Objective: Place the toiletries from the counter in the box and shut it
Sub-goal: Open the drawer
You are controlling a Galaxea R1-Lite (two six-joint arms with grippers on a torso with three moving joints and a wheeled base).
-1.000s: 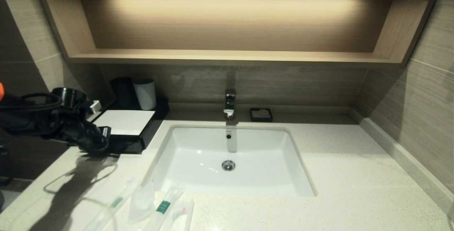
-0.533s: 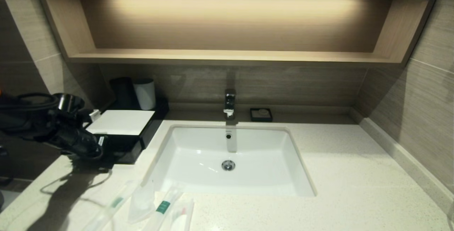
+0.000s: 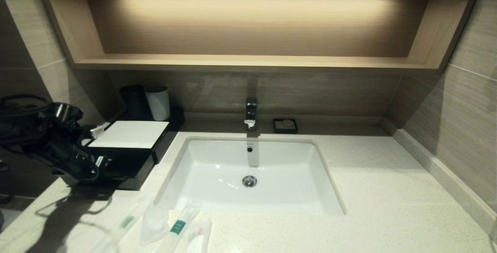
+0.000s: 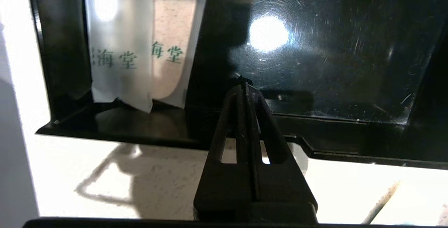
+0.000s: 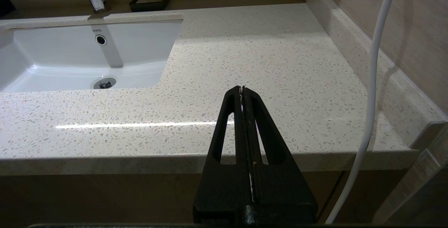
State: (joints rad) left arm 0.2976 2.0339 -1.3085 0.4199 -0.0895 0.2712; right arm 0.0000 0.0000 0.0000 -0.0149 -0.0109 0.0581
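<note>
Toiletries, four small translucent white plastic packets (image 3: 163, 225), are lying on the speckled off-white stone tabletop (image 3: 388, 191) at about 6 o'clock from the low black rectangular box with the flat white top panel (image 3: 130, 134), near the front edge and left of the inset white rectangular sink (image 3: 252, 202). Their long axes are running roughly from 7 o'clock to 1 o'clock in the head view.

The left claw (image 4: 243, 82) is sitting at the front of the box, at its 7 o'clock corner, with its two fingers pressed fully together and gripping nothing. Its tip is touching, or almost touching, the front lip of the shallow pull-out drawer (image 4: 315, 46), which is standing open. In the left wrist view, translucent packets with green print (image 4: 122, 46) are already lying in one end of the drawer.

The packets are lying at 5 o'clock from this claw, and the left arm is much nearer to them, so I judge it is the one to reach for them.

The right claw (image 5: 242, 89) is hanging over the tabletop edge at the right of the sink, also closed and empty.
</note>
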